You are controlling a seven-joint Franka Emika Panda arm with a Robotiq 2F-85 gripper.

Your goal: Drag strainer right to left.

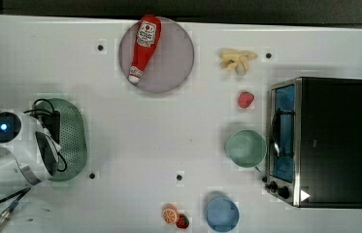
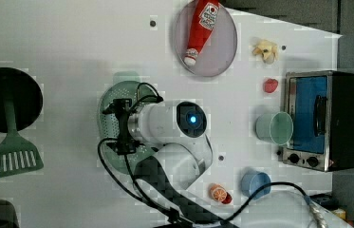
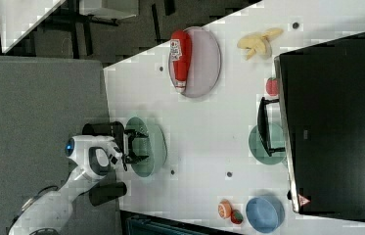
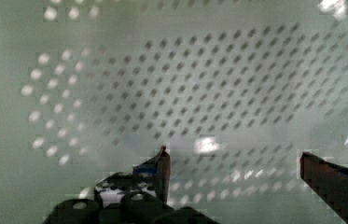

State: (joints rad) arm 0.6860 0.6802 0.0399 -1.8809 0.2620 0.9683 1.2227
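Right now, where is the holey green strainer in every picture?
Top view: the strainer lies at the top view's left edge, partly under the arm.
Left view: left of centre, under the end effector.
Right view: lower left, at the table's edge.
Wrist view: its dotted basin lies behind the open fingers.
Shared landmark: the ketchup bottle on its plate.

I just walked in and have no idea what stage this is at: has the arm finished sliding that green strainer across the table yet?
Judging by position, the drag looks mostly done: the strainer lies near the top view's left edge, far from the toaster oven and the green bowl. In hand: the pincer sits open inside the holed basin, its fingers spread apart. Left: lifting the arm out and away.
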